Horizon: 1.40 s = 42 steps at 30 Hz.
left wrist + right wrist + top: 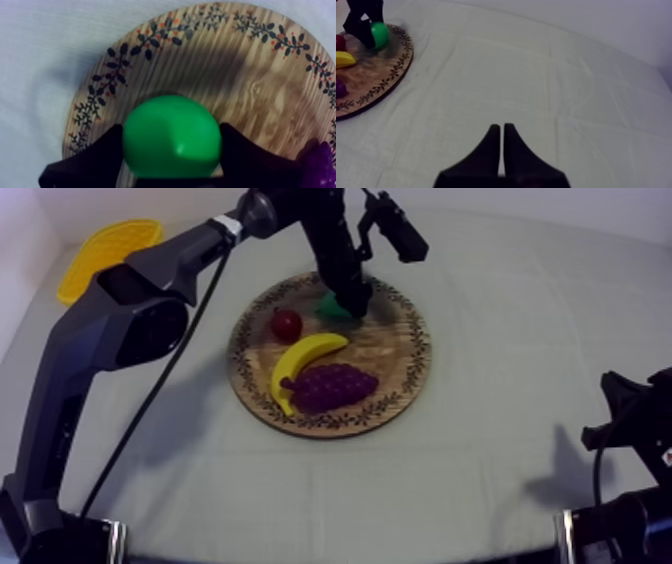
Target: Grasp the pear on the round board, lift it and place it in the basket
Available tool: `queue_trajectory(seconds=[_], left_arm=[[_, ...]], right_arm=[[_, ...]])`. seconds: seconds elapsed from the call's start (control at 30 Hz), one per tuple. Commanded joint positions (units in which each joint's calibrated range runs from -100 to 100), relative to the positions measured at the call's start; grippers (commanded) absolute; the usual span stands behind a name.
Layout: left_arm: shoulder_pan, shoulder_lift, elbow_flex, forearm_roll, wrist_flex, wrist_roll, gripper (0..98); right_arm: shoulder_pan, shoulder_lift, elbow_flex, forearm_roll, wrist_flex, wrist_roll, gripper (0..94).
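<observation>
Left claw (171, 142) closing round pear (170, 127) on wooden board (250, 85), its long axis unclear, right claw (501, 128) closed, empty

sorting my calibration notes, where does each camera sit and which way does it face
top: above the table, slanting down at the wooden board; both arms show, left gripper on the pear.
left wrist: on the left arm, facing down at the pear between its fingers.
right wrist: on the right arm, looking across the cloth; right gripper shut.
shared: all three show the pear and wooden board.
</observation>
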Motion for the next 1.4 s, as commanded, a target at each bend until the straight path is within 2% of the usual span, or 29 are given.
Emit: queue_trajectory(seconds=[0.0, 0.4, 1.1, 1.37], left_arm=[[0.1, 0.2, 0.0, -0.24, 0.1, 0.6, 59.0], [0.2, -2.8, 3.7, -0.44, 0.1, 1.3, 55.1], [2.1, -30.8, 23.6, -0.98, 0.1, 2.0, 57.3], [0.7, -38.0, 31.3, -1.27, -0.1, 2.2, 58.2]], right_arm=[[0.0, 0.0, 0.0, 0.0, 0.0, 0.0, 0.4], [0.0, 0.0, 0.0, 0.0, 0.0, 0.0, 0.4], [0.0, 0.0, 0.0, 0.0, 0.0, 0.0, 0.4], [0.0, 0.0, 0.0, 0.0, 0.0, 0.0, 0.4]])
